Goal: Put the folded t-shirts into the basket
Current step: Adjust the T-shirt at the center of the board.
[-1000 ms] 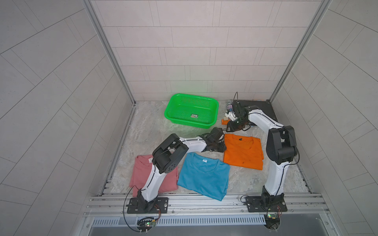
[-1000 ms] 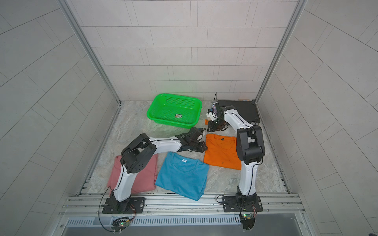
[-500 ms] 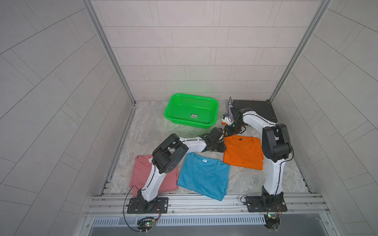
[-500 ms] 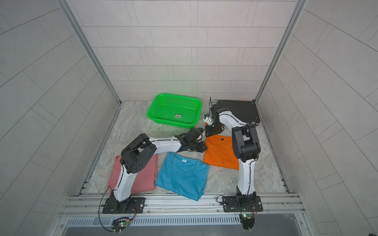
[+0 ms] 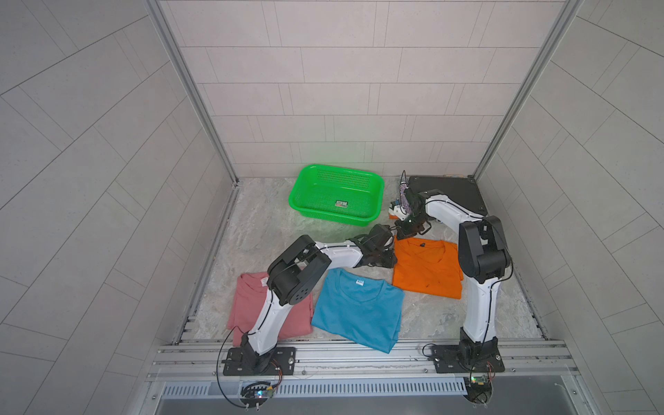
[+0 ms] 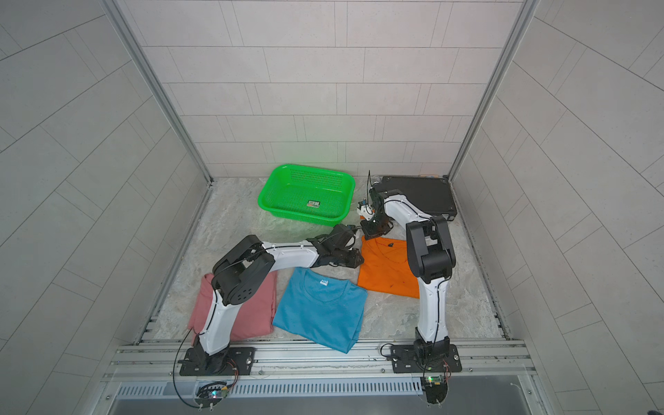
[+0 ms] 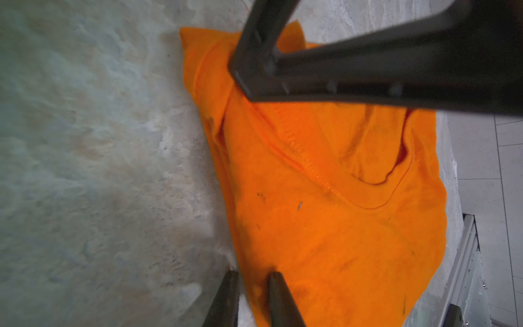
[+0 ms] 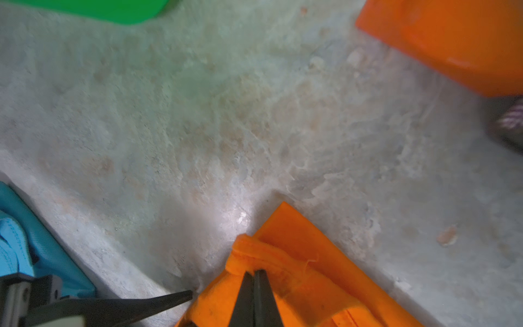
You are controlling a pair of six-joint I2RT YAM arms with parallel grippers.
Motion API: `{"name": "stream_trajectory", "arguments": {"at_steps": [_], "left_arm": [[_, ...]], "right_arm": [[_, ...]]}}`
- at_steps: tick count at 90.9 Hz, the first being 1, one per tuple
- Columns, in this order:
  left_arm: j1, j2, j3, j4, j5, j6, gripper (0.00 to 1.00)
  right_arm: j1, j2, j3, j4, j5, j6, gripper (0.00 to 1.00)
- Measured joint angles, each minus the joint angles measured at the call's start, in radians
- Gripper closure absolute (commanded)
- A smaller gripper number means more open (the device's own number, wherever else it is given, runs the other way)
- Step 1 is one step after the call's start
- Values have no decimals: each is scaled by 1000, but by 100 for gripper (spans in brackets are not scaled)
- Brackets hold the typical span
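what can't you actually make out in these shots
pink t-shirt: partly covered by the left arm in both top views.
basket sticker: too small to read in a top view.
left hand: fingers cut off by the left wrist view's edge; grip unclear.
right hand: shut over the orange t-shirt; its fingers hide whether cloth is pinched.
black case: partly behind the right arm in both top views.

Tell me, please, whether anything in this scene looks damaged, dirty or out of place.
The orange t-shirt carries small dark marks, and its corner is bunched in the shut right gripper. The sky blue t-shirt lies askew, one corner over the front rail.
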Motion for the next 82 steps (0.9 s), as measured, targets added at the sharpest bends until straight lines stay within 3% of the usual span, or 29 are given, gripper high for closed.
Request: {"name": "stream_trajectory", "arguments": {"at_steps": [27, 39, 58, 69, 82], "left_arm": [[0, 0, -5, 9, 0, 0, 79], [0, 0, -9, 16, 1, 0, 80], [0, 0, -11, 22, 1, 0, 80], [0, 0, -12, 23, 1, 0, 80], [0, -2, -16, 28, 1, 0, 80]], "right_arm": [[-16, 15, 35, -1, 3, 19, 100], [-28, 15, 35, 7, 9, 48, 78], [-47, 15, 35, 38, -19, 102, 73], [-53, 15, 35, 50, -39, 136, 74], [-52, 10, 30, 56, -72, 212, 86]]}}
